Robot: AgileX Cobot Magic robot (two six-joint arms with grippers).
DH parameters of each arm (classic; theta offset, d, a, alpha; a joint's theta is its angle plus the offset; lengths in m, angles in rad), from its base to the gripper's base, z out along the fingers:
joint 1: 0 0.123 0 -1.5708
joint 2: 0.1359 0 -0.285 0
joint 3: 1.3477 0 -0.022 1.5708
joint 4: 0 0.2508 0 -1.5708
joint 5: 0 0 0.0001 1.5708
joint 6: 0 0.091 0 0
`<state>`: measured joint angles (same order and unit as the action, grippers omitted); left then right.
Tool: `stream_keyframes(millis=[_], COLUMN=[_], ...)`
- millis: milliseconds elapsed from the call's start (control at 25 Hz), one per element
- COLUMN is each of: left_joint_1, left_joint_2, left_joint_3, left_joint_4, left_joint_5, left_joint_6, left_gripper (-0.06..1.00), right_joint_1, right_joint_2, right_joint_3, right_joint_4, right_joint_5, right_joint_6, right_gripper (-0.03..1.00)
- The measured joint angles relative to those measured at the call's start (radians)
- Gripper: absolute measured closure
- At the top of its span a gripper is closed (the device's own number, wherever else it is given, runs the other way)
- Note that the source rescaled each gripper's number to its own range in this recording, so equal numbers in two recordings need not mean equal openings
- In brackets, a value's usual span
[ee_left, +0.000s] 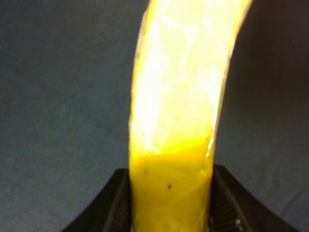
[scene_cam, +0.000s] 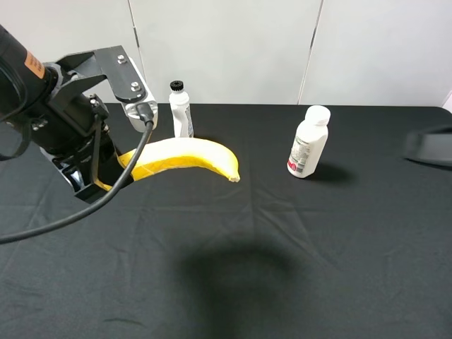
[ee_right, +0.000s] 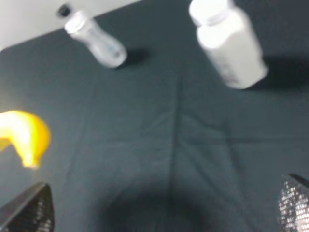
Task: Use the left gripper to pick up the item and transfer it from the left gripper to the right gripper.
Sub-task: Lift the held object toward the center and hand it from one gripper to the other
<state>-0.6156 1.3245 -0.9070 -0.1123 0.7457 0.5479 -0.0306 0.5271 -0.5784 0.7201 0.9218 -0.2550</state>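
Observation:
The long yellow banana (scene_cam: 187, 157) hangs in the air over the black cloth at the left, its free tip pointing toward the middle. My left gripper (scene_cam: 106, 173) is shut on its other end. In the left wrist view both black fingers press the sides of the banana (ee_left: 178, 96), held by the left gripper (ee_left: 171, 205). My right gripper (scene_cam: 431, 147) is a dark blur at the far right edge, well away from the fruit. In the right wrist view the right gripper (ee_right: 161, 210) stands wide open with nothing between its fingers, and the banana tip (ee_right: 26, 135) shows at the edge.
A slim white bottle with a black cap (scene_cam: 181, 109) stands just behind the banana. A wider white-capped bottle (scene_cam: 308, 143) stands right of centre. Both also show in the right wrist view, slim bottle (ee_right: 94, 36) and wide bottle (ee_right: 227, 41). The black cloth (scene_cam: 233, 282) covers the whole table.

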Motion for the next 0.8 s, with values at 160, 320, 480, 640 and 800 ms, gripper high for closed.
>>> stream_keyframes(millis=[160,320,480,640,800], left_joint_1=[0.000,0.000,0.000,0.000,0.000], left_joint_2=[0.000,0.000,0.000,0.000,0.000], left_joint_3=[0.000,0.000,0.000,0.000,0.000], left_joint_4=[-0.004,-0.033,-0.057,-0.059,-0.060], left_joint_5=[-0.005,-0.023,-0.049,-0.063,-0.065], left_joint_6=[0.000,0.000,0.000,0.005,0.005], left_gripper=[0.94,0.94,0.94,0.94,0.94], right_joint_1=[0.000,0.000,0.000,0.000,0.038], right_joint_2=[0.144,0.278,0.397,0.495,0.577], right_joint_3=[0.000,0.000,0.000,0.000,0.000], right_joint_4=[0.220,0.390,0.509,0.599,0.641], right_joint_5=[-0.005,-0.004,0.013,0.037,0.027], right_joint_6=[-0.234,-0.427,-0.571,-0.675,-0.744], right_gripper=[-0.03,-0.03,-0.03,-0.03,-0.03])
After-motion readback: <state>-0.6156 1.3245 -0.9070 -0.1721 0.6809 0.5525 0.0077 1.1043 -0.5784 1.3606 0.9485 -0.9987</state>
